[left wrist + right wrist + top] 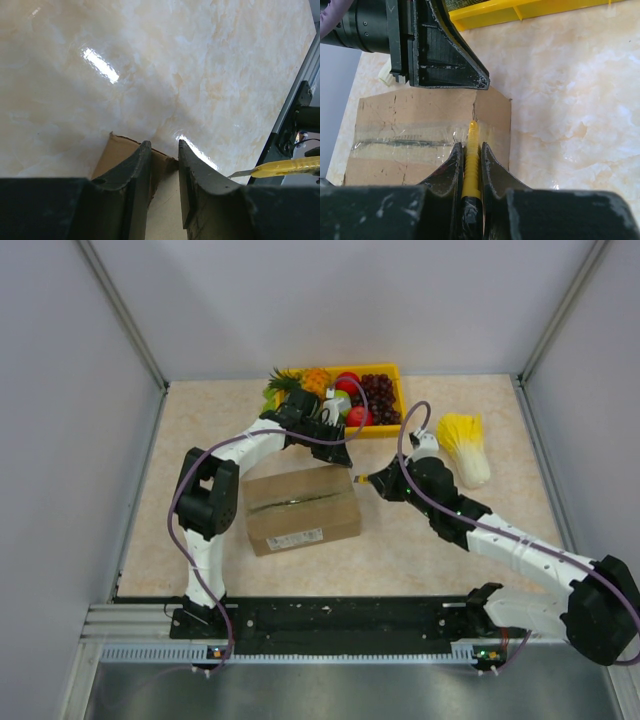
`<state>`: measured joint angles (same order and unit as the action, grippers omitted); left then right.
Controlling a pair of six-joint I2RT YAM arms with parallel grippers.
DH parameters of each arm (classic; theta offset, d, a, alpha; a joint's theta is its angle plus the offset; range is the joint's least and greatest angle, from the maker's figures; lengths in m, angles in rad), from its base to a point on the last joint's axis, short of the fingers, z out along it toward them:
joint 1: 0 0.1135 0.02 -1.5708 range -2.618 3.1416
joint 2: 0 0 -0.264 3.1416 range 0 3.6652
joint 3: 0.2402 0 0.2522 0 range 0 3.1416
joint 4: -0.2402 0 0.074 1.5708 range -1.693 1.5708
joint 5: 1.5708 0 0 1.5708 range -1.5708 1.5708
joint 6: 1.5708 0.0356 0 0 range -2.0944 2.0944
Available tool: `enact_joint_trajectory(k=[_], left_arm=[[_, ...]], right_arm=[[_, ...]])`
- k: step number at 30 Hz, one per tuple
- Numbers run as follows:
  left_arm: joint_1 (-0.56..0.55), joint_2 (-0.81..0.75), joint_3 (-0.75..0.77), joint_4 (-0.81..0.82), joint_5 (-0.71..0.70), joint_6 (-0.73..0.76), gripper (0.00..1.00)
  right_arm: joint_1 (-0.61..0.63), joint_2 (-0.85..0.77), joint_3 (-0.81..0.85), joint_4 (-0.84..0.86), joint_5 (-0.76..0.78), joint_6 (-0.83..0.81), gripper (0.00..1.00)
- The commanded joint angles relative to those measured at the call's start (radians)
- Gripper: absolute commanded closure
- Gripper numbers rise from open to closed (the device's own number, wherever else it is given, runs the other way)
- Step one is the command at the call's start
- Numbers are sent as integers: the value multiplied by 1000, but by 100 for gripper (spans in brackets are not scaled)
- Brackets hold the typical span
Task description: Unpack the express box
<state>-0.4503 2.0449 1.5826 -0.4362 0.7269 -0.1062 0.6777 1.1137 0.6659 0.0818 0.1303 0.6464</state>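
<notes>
Box (302, 510) beside right claw (372, 482) with knife (471, 150)

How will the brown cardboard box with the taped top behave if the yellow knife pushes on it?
It will likely stay put, since the left claw holds the brown cardboard box on the glossy marble-look table. Tipping seems unlikely: it is low and wide. The top may give slightly along the clear tape seam.
</notes>
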Motion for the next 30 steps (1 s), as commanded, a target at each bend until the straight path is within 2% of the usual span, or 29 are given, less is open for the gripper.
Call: enact_joint_trajectory(k=[1, 6, 15, 25, 30], left_arm=[[21, 34, -55, -87, -165, 68, 70], [21, 32, -55, -87, -167, 69, 70], [21, 35, -55, -87, -179, 66, 70], [21, 61, -68, -101, -250, 71, 72], [21, 64, -82, -105, -267, 79, 72]], right_arm=[[-6, -3, -3, 62, 3, -13, 100], [-4, 49, 9, 82, -11, -11, 100], [-6, 49, -5, 84, -70, 7, 100], [-4, -12, -68, -68, -259, 10, 100], [-6, -44, -103, -106, -291, 9, 100]])
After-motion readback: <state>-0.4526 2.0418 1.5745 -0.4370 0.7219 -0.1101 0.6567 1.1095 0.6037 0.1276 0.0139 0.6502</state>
